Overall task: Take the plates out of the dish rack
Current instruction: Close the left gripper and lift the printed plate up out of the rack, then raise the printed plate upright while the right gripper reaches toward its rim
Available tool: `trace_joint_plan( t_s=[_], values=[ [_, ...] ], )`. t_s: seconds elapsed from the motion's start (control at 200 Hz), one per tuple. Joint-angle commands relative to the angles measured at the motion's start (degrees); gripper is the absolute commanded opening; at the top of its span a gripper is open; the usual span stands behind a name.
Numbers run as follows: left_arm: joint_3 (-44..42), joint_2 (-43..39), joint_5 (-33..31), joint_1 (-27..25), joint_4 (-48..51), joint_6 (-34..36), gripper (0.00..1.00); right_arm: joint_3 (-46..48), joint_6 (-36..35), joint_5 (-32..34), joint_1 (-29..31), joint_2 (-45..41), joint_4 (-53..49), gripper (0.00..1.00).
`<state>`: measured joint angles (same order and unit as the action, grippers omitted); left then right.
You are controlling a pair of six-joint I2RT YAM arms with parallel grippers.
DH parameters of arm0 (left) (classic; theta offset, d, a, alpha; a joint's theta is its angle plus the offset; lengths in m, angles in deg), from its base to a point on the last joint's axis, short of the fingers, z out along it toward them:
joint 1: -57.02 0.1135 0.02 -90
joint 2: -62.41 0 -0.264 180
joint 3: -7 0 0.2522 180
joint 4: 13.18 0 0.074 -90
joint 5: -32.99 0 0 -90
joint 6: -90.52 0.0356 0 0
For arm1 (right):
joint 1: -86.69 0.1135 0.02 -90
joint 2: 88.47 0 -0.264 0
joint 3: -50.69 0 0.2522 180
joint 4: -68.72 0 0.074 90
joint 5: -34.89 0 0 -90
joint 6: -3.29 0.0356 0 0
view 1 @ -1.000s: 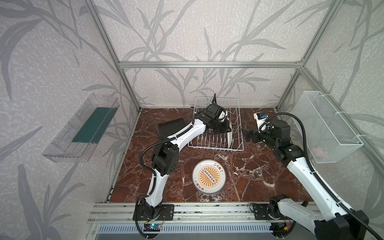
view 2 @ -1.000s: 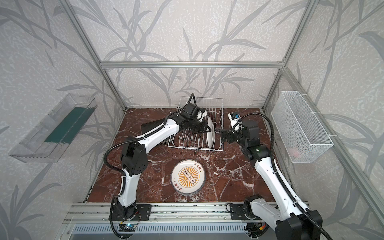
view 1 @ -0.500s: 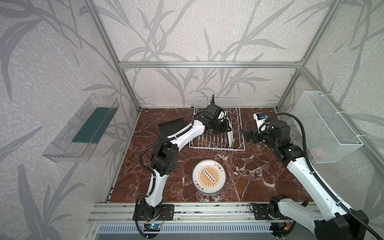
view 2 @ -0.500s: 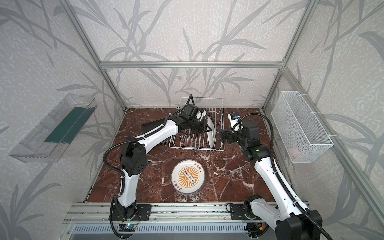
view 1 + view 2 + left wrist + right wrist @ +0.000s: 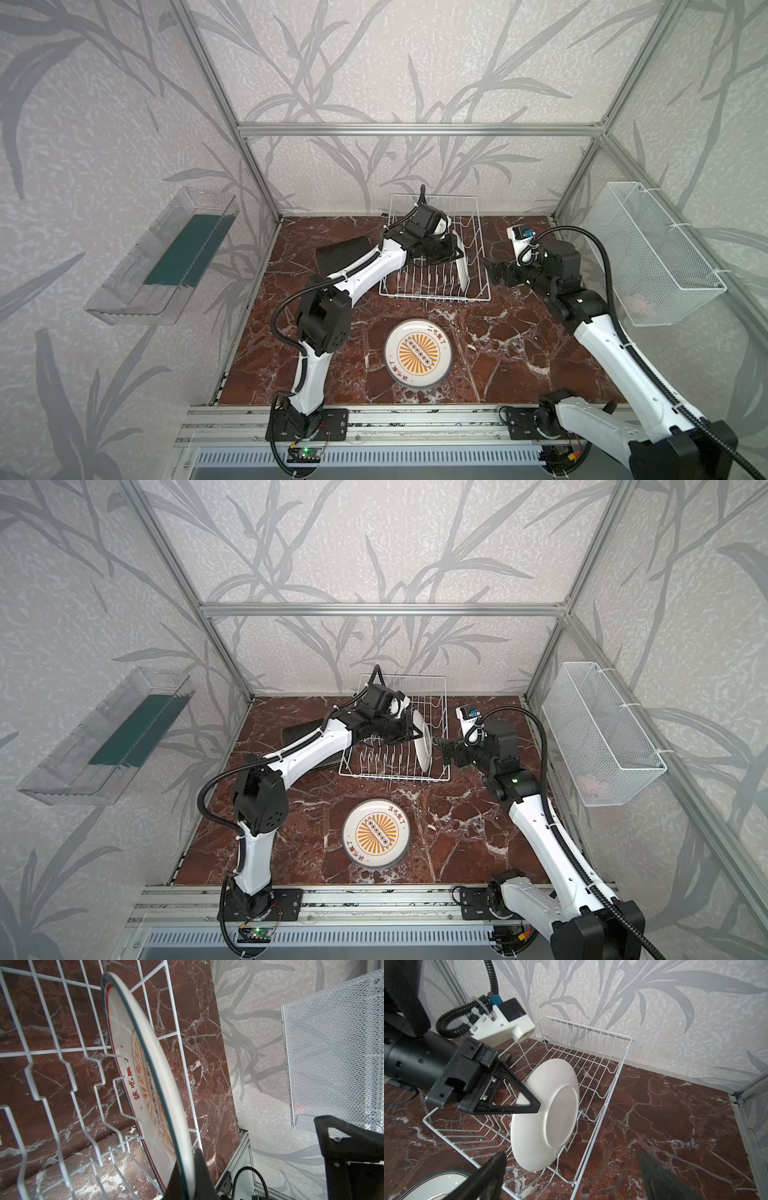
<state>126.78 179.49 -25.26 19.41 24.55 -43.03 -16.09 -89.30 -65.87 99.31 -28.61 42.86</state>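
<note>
The white wire dish rack [image 5: 432, 297] [image 5: 390, 776] stands at the back of the marble table. One round white plate [image 5: 460, 266] [image 5: 422, 746] stands on edge in it near its right end. My left gripper [image 5: 451, 249] [image 5: 411, 729] is shut on that plate's upper rim; the left wrist view shows the rim [image 5: 158, 1076] pinched between the jaws [image 5: 188, 1186]. My right gripper [image 5: 488, 270] [image 5: 444, 750] hangs open just right of the rack, facing the plate's white back [image 5: 550, 1109], apart from it. A second round plate [image 5: 417, 353] [image 5: 376, 833] with an orange sunburst lies flat in front.
A black square plate [image 5: 340, 257] [image 5: 297, 731] lies left of the rack, partly under the left arm. A white mesh basket [image 5: 656, 253] hangs on the right wall and a clear plastic tray [image 5: 166, 257] on the left wall. The back wall is close behind the rack.
The left gripper keeps its hold on the plate's rim and has risen a little. The plate still stands in the rack, and the right arm has not moved.
</note>
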Motion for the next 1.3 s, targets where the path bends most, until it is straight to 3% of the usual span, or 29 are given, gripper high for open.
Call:
trace_joint_plan(
  t_s=[0.0,0.575,0.775,1.015,1.3],
  values=[
    [2.5,-4.5,-0.4,0.1,0.6,1.4,0.0,0.5,0.1,-0.1,-0.3,-1.5,0.8,0.99],
    [4.9,-9.9,-2.5,0.1,2.9,5.8,0.0,1.0,3.0,5.7,-0.8,-4.1,2.5,0.99],
    [5.8,-13.7,-8.5,0.1,7.1,10.8,0.0,-0.5,5.6,4.5,-2.4,-3.1,1.0,0.99],
    [2.6,-20.2,-18.8,0.1,10.1,24.2,0.0,-5.3,13.7,-0.8,-5.5,0.9,-3.7,0.99],
    [-14.5,-33.3,-28.0,-0.6,0.4,44.1,0.0,-10.0,19.7,-10.3,-5.7,4.0,-4.6,0.99]
  ],
)
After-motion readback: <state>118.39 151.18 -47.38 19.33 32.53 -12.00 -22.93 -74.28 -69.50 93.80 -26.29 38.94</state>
